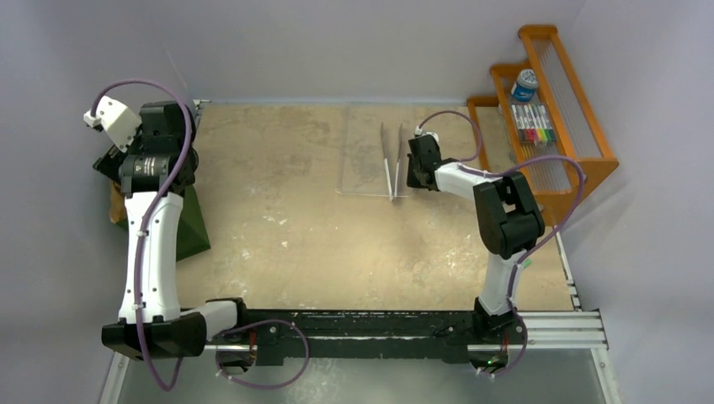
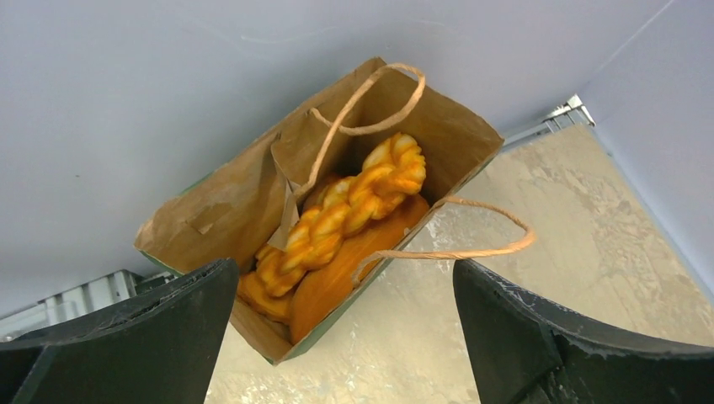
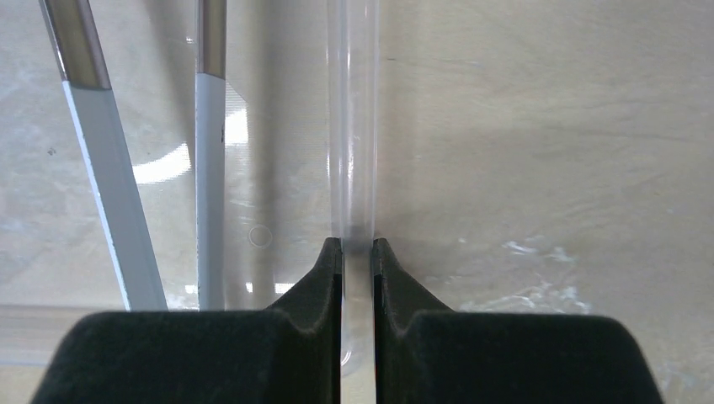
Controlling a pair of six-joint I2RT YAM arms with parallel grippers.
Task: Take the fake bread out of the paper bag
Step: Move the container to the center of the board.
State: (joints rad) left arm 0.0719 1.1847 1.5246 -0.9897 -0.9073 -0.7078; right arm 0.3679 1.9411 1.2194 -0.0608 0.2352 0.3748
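The paper bag (image 2: pixel 227 210) stands upright with its mouth open towards my left wrist camera; its outside is green and its lining brown kraft. Inside it lies the fake bread: a glossy braided stick (image 2: pixel 354 202) on top of an orange oblong loaf (image 2: pixel 337 278). One cord handle (image 2: pixel 471 244) loops out over the table. My left gripper (image 2: pixel 343 268) hangs open just above the bag's mouth and touches nothing. In the top view the left arm covers most of the bag (image 1: pixel 192 225). My right gripper (image 3: pixel 358 244) is shut on the rim of a clear plastic tray (image 3: pixel 352 126).
Long metal tongs (image 1: pixel 390 160) lie on the clear tray (image 1: pixel 362 151) at the back middle. An orange wooden rack (image 1: pixel 581 118) with markers (image 1: pixel 532 124) and a can stands at the back right. A grey wall runs close behind the bag. The arms' rail (image 1: pixel 404 328) spans the near edge.
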